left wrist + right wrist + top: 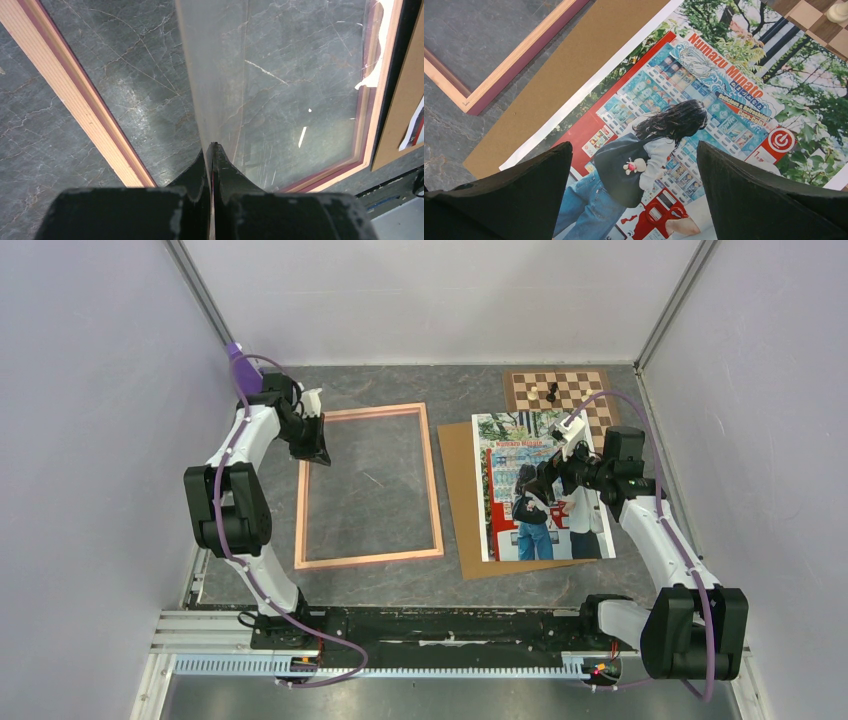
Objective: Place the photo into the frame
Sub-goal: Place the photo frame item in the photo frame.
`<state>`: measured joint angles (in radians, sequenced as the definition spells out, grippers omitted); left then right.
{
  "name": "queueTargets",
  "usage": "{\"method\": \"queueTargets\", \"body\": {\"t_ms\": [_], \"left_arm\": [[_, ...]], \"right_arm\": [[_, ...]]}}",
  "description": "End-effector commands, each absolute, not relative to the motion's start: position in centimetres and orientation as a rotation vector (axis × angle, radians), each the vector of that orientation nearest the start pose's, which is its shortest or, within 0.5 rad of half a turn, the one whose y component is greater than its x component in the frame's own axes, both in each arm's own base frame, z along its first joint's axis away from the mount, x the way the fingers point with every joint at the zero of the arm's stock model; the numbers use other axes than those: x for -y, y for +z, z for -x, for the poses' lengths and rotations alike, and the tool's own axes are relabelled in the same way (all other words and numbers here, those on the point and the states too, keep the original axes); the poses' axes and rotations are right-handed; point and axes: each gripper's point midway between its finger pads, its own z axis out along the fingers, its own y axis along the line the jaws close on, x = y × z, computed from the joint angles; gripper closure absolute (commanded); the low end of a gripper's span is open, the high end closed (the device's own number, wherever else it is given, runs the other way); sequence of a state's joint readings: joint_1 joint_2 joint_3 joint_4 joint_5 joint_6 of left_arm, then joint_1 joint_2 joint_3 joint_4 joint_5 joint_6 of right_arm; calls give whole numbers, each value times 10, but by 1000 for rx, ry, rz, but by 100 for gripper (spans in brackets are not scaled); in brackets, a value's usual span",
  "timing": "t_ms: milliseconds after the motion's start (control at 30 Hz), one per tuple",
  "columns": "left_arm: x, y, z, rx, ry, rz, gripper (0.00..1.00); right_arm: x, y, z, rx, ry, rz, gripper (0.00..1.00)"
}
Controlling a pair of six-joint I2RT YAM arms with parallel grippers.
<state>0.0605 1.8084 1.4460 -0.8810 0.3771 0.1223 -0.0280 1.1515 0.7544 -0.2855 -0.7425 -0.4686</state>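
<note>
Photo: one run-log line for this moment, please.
photo: on backing board, outside frame | left gripper: shut on clear sheet | right gripper: open above photo

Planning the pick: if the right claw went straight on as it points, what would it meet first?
Probably the photo, near the woman's figure: the open right claw points down at it with nothing visible between. Its height above is unclear.

Photo (724,100) smooth ppr; frame (431,480) matt wood; pane (215,75) clear.
</note>
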Motion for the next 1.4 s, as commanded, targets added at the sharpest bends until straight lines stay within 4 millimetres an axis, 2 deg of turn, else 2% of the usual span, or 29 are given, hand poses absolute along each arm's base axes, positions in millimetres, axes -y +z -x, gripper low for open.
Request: {"method": "queueTargets", "body": {"t_ms": [0,1367], "left_arm": [[39,115,-369,-2714,-477,-157,98],[38,116,-359,-2704,-463,-118,98]], "right_arm": [[-97,154,-311,-1897,519,844,2],[-97,153,-309,-1899,518,848,2]]}}
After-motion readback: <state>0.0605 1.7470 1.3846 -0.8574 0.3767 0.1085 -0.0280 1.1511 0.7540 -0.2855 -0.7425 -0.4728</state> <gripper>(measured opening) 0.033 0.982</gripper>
